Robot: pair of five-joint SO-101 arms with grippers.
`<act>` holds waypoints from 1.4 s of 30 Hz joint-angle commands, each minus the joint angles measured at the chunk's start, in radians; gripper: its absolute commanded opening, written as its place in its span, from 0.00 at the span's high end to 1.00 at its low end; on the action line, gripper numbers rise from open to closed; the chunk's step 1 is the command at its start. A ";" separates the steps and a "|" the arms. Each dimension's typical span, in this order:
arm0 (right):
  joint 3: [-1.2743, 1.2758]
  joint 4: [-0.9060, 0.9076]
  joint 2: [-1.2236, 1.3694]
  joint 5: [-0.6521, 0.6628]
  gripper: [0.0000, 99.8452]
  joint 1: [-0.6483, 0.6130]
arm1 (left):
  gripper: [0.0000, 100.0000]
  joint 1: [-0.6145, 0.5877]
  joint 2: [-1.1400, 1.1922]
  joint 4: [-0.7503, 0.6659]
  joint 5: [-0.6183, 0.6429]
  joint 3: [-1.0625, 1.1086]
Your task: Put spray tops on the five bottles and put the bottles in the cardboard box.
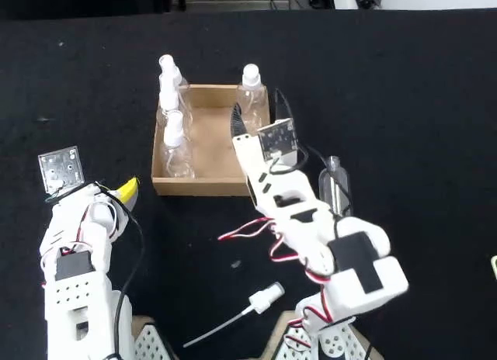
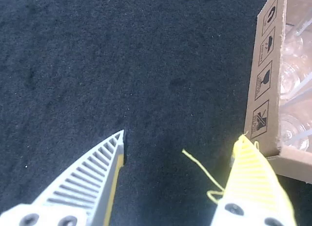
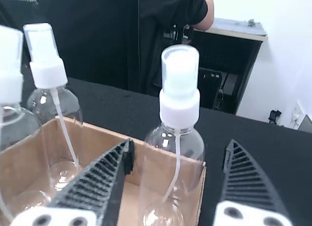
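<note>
Wide apart, gripping nothing: black ribbed fingers of the right gripper, either side of a clear plastic bottle with white spray top standing in a corner of the brown cardboard box. Likewise wide: left gripper over black table, just beside the box. Withdraw upward, clear of the spray head; then fetch the loose white spray top for the uncapped clear bottle.

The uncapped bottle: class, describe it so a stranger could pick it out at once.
Start at the cardboard box in the middle of the black table. To its right, outside it, is one clear bottle. Unlike the four bottles at the box, it has no white spray top.
</note>
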 commanded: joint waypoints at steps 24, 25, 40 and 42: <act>-0.065 1.464 -1.099 -0.121 0.73 0.284 | 0.68 0.012 -0.017 -0.021 -0.006 0.005; -0.082 1.527 -1.096 -0.120 0.71 0.285 | 0.68 0.012 -0.017 -0.021 -0.006 0.005; -0.407 1.924 -0.556 -0.120 0.70 0.399 | 0.68 0.012 -0.017 -0.021 -0.006 0.005; -0.469 1.962 -0.447 -0.120 0.70 0.394 | 0.68 0.012 -0.017 -0.021 -0.006 0.005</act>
